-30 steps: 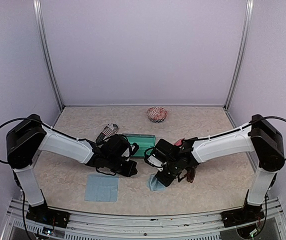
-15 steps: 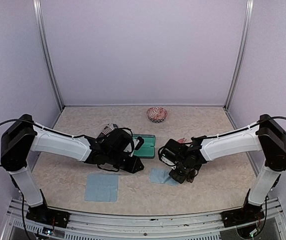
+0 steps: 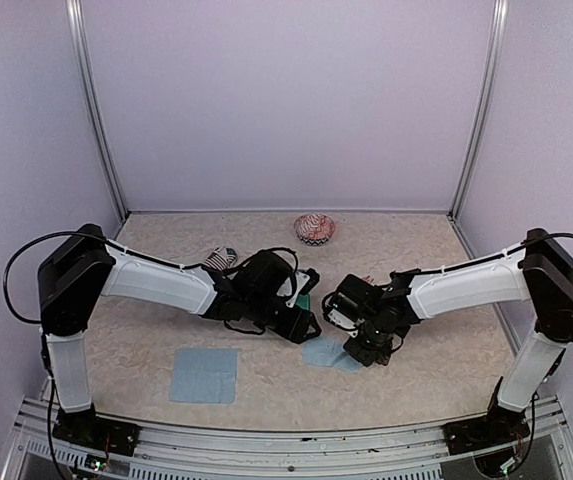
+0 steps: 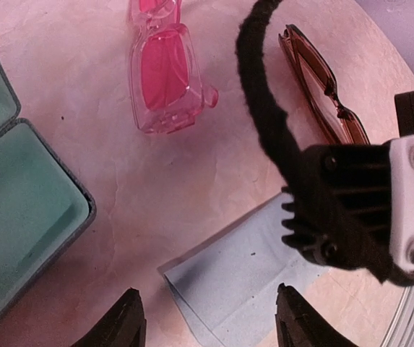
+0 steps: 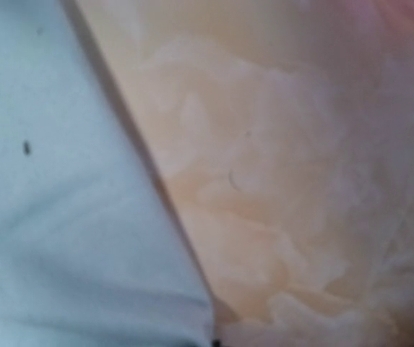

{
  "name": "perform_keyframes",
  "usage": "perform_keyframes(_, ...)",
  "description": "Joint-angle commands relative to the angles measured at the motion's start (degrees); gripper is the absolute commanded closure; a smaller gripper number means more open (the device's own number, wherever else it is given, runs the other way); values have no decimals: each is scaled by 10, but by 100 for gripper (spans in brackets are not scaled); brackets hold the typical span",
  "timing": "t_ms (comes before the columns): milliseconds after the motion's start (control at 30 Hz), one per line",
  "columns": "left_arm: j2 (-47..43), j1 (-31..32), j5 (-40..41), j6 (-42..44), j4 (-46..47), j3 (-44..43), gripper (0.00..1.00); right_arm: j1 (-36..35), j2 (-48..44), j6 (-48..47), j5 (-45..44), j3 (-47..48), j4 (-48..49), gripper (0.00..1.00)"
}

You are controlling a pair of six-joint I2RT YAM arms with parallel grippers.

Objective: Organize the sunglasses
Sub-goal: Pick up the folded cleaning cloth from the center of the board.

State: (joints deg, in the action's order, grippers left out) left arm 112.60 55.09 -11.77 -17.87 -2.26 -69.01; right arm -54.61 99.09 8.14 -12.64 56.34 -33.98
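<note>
The left hand is seen with fingers apart and empty above a light blue cloth. The right hand is pressed together at that cloth. Pink-red translucent plastic sunglasses and reddish-brown framed sunglasses are laid near each other on the beige worktop, beside a teal hard case.

No text, label, brand or number can be read anywhere.

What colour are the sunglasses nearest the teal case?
Those are see-through pink sunglasses, seen best in the left wrist view.
</note>
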Motion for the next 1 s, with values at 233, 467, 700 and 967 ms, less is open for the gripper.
perform_keyframes(233,59,-1,-23,82,-2,-38,40,5,0,1,47,-23,-48,100)
perform_keyframes(467,79,-1,-32,88,4,-42,42,6,0,1,47,-22,-48,100)
perform_keyframes(700,92,1,-52,90,5,-43,60,6,3,4,45,-20,-49,100)
perform_keyframes(967,98,4,-65,88,16,-32,87,6,0,8,40,-18,-50,100)
